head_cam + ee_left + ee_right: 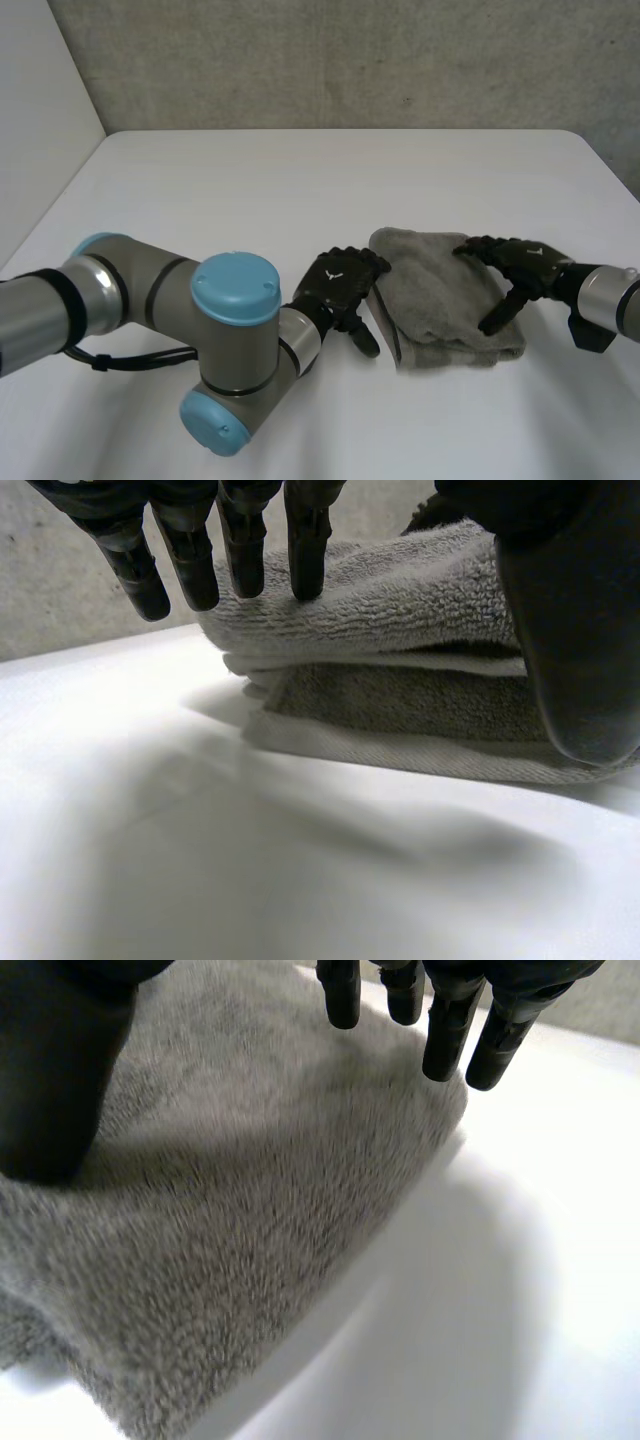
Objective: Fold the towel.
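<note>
A grey towel (440, 300) lies folded in layers on the white table (300, 190), right of the middle. My left hand (340, 285) rests open at the towel's left edge, and its wrist view has the straight fingers (240, 550) just above the stacked folds of the towel (400, 670), holding nothing. My right hand (515, 268) hovers open over the towel's right side. Seen from the right wrist, its fingers (445, 1020) reach past the far edge of the towel (230, 1210) and its thumb (60, 1070) is over the pile.
A grey wall (350, 60) stands behind the table's far edge. Bare tabletop stretches to the left of the towel and beyond it.
</note>
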{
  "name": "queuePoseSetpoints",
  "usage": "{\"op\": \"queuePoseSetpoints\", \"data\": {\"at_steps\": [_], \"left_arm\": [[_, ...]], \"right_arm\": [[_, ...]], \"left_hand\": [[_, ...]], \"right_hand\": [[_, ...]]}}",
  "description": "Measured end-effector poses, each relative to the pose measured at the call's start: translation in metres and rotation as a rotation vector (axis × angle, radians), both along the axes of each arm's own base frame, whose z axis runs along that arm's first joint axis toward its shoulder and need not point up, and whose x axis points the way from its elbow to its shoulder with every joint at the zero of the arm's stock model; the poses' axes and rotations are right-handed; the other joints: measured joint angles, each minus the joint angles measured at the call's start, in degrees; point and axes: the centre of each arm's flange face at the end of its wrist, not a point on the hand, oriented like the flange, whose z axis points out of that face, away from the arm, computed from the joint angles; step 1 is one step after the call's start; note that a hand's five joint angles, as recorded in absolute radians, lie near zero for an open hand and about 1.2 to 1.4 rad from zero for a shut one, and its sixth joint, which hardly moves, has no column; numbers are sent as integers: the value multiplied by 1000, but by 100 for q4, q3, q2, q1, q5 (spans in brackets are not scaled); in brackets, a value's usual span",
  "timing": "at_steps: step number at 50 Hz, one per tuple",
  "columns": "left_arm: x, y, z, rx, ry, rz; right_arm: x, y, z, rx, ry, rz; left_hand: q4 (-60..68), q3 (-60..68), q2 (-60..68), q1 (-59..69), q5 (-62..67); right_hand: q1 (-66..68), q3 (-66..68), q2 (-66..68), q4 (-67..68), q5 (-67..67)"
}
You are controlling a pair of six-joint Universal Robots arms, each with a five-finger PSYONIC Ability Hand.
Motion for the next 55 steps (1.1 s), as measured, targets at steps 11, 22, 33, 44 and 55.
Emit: {"op": "queuePoseSetpoints", "data": {"at_steps": [11, 22, 33, 44, 55], "left_arm": [[23, -13, 95, -167, 118, 129], [93, -25, 198, -323, 132, 369], [146, -50, 200, -289, -36, 575], [147, -53, 201, -281, -42, 584], [144, -49, 202, -281, -32, 571]], "right_arm": [[-4, 6, 83, -189, -44, -78], [-17, 20, 166, -454, -98, -301], [-12, 22, 197, -556, -182, -359], [-2, 27, 199, -555, -193, -328], [-3, 27, 198, -552, -189, -328]], "left_hand": [[0, 0, -6, 0, 0], [0, 0, -6, 0, 0], [0, 0, -7, 0, 0], [0, 0, -7, 0, 0], [0, 0, -7, 0, 0]], "right_hand": [[0, 0, 0, 0, 0], [0, 0, 0, 0, 0], [0, 0, 0, 0, 0], [0, 0, 0, 0, 0], [0, 0, 0, 0, 0]]}}
